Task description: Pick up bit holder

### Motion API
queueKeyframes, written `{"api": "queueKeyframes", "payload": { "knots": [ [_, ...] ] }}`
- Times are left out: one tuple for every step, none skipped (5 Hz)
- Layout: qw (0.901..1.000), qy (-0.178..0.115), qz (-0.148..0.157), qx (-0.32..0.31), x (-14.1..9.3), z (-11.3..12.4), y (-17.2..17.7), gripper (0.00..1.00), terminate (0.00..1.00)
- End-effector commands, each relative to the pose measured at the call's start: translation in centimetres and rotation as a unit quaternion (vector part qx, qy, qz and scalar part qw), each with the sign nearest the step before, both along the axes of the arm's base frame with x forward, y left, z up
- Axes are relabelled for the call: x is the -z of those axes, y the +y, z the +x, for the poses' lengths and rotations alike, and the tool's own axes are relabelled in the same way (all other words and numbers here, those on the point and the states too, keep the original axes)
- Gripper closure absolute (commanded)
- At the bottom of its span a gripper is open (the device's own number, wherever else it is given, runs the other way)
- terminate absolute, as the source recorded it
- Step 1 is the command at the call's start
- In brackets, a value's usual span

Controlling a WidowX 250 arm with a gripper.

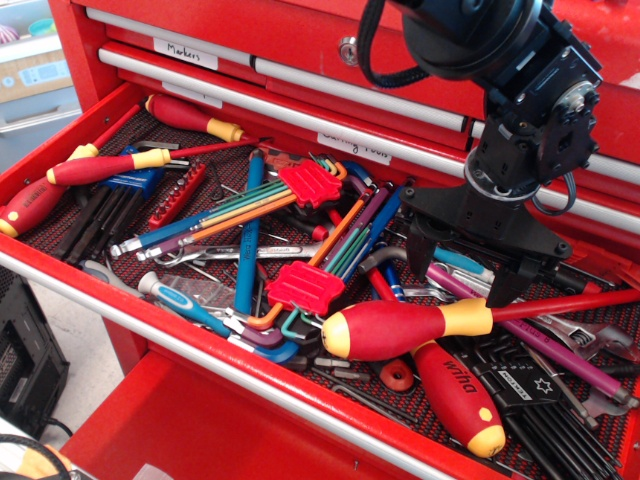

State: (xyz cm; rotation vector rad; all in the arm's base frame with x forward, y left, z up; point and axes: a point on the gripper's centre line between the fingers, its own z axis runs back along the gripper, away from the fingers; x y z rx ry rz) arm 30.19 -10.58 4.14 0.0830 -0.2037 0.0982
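One gripper (pixel 465 268) hangs wide and empty at the drawer's right, well apart from the bit holder (pixel 177 194) far left

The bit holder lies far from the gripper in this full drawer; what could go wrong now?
1. The open gripper hangs at the right; the bit holder is at the left, so crossing low may snag the hex key sets.
2. A blue key holder and a screwdriver lie close beside it, so the fingers may catch them instead.
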Motion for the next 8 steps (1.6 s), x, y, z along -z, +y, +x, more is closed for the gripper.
{"api": "queueKeyframes", "payload": {
  "knots": [
    [1.0,0.0,0.0,0.0,0.0,0.0,0.0,0.0,0.0],
    [0.9969,0.0,0.079,0.006,-1.8,-0.1,4.9,0.0,0.0],
    [0.9924,0.019,0.121,0.01,-4.8,-0.3,9.1,0.0,0.0],
    [0.9872,0.007,0.159,-0.008,-6.7,-0.4,13.8,0.0,0.0],
    [0.9835,-0.006,0.179,-0.026,-6.0,0.1,18.7,0.0,0.0],
    [0.9831,-0.007,0.18,-0.035,-5.2,0.3,23.2,0.0,0.0],
    [0.9836,-0.023,0.174,-0.04,-3.7,1.4,25.6,0.0,0.0],
    [0.9859,-0.037,0.158,-0.043,-2.2,2.1,27.0,0.0,0.0]
  ]
}}
